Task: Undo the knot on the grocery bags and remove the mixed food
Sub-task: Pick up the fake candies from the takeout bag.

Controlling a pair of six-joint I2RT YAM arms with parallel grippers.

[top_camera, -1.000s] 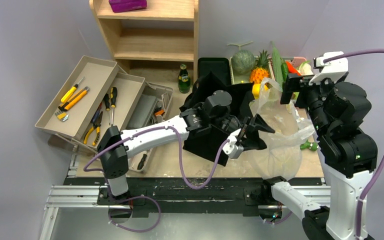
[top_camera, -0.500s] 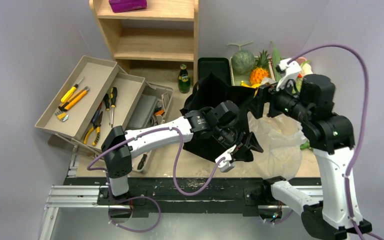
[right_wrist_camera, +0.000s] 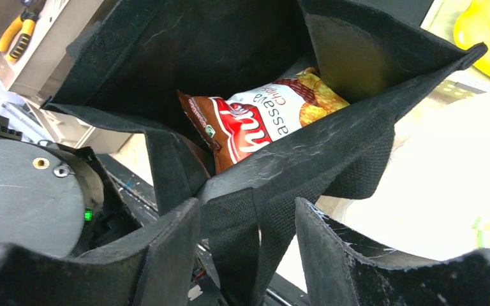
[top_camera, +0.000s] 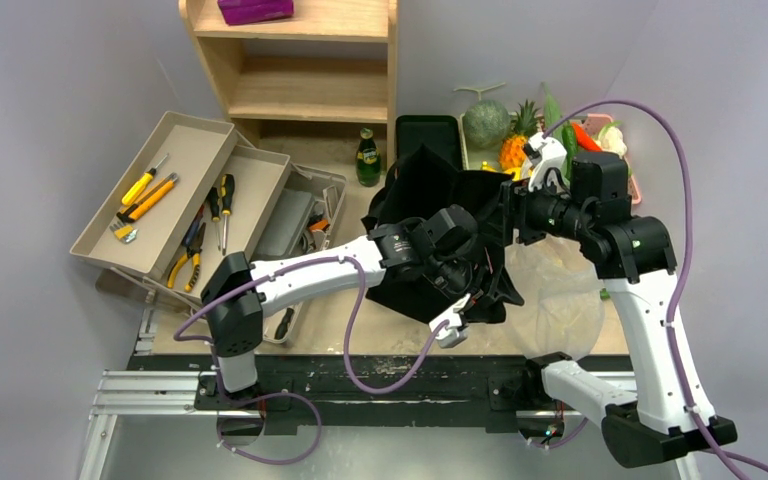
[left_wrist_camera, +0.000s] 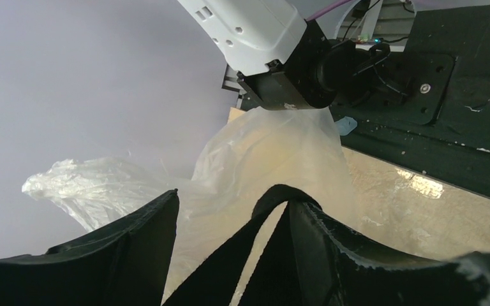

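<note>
Grey walls enclose your tan table [top_camera: 385, 340]. In the top view the black cloth bag [top_camera: 430, 180] sits at frame centre, with the clear plastic bag [top_camera: 560, 300] to its lower right. A melon [top_camera: 485, 122] and a green bottle [top_camera: 367, 158] stand behind, outside both bags. The left gripper [top_camera: 495, 290] and right gripper [top_camera: 508, 215] are both at the cloth bag.

In your left wrist view the jaws stand apart with a black strap [left_wrist_camera: 274, 194] between them and plastic beyond.

In your right wrist view the bag's rim fills the jaw gap; you cannot tell whether it is pinched. A chip packet [right_wrist_camera: 261, 124] lies inside.
</note>
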